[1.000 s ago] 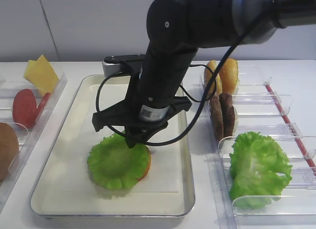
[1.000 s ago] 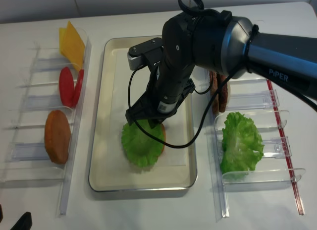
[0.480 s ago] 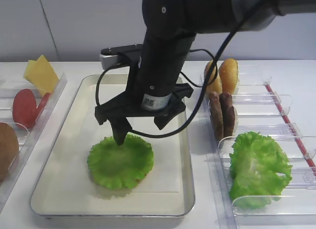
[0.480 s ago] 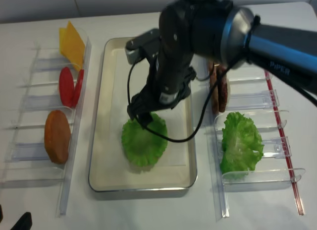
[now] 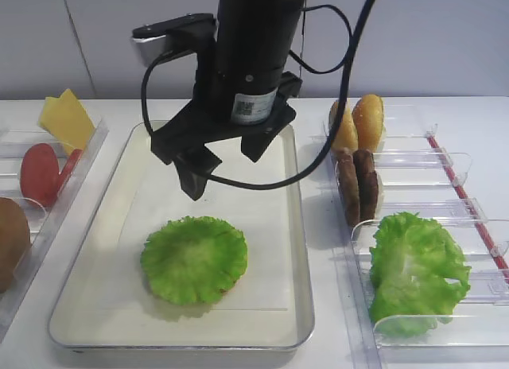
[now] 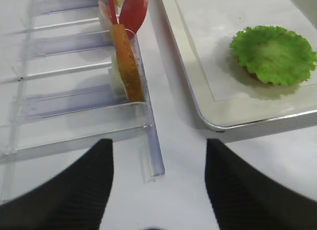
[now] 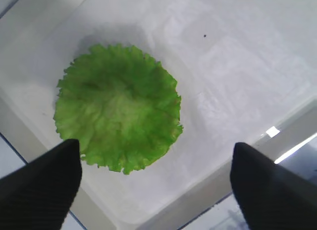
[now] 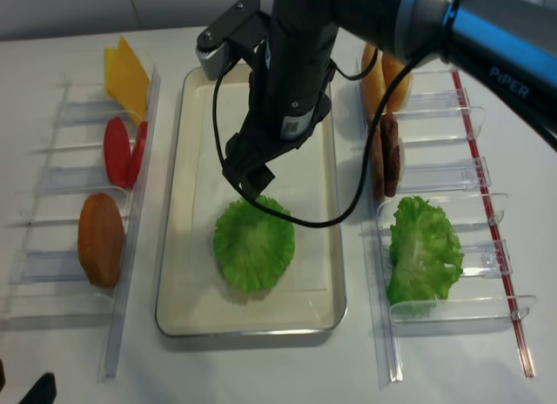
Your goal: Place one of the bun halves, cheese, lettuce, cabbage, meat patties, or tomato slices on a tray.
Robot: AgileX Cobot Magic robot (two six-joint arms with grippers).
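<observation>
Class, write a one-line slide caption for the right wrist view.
Open right gripper hovers above the lettuce lying on a bun half on the paper-lined tray.

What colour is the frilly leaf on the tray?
Bright green. The lettuce shows best in the right wrist view.

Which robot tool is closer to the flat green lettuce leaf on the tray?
The right tool: it hangs open right above the lettuce, not touching. The left tool sits off the tray's corner, over bare table.
</observation>
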